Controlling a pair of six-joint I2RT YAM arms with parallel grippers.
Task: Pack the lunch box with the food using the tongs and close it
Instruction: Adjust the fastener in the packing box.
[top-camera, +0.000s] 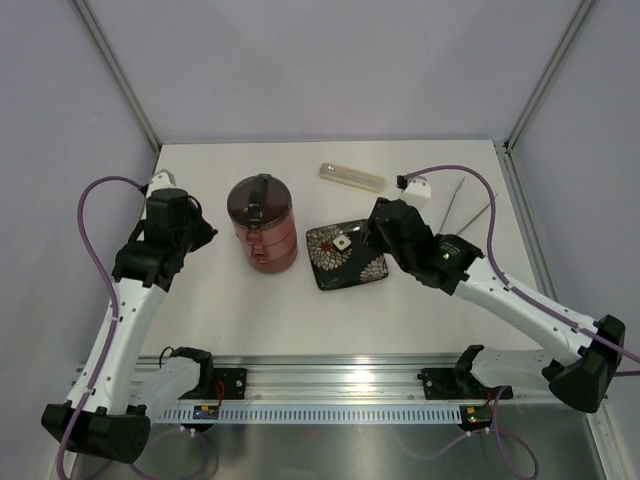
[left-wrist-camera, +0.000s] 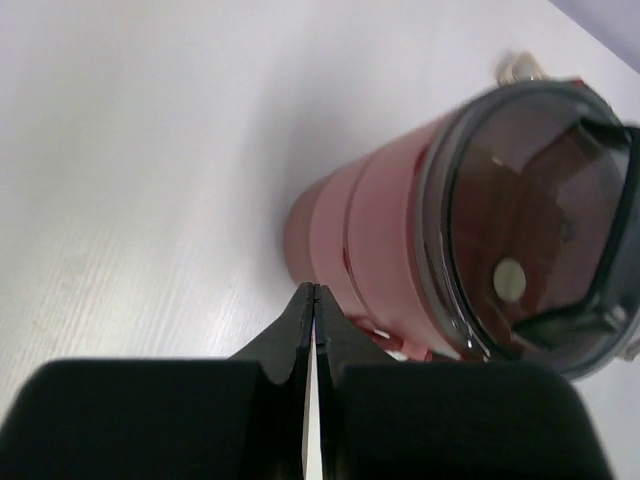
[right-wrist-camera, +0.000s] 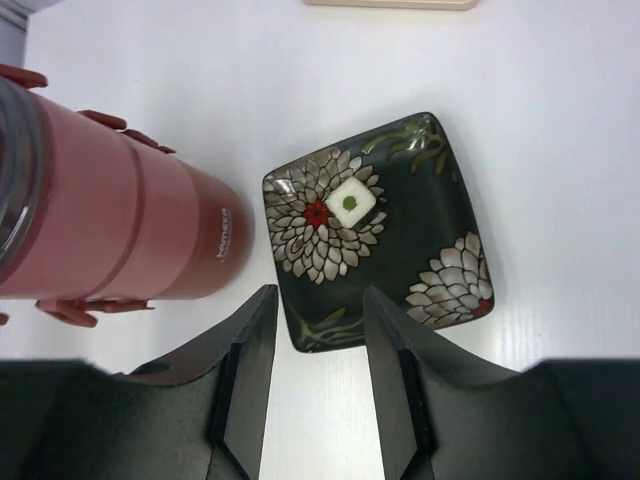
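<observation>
Red lunch box (top-camera: 263, 225) stands stacked on the table (top-camera: 250, 310), grey lid on.
L gripper (left-wrist-camera: 315, 300) sits just left of the lunch box, jaws clenched on nothing. R gripper (right-wrist-camera: 320, 300) hangs to its right, over the near edge of a black flowered plate (right-wrist-camera: 400, 220) (small white square on it), jaws parted, empty. Tongs (top-camera: 453, 207) lie farther right, untouched; translucent case (top-camera: 351, 176) lies behind-right.

Flowered black plate (top-camera: 345, 266), translucent case (top-camera: 351, 176)
</observation>
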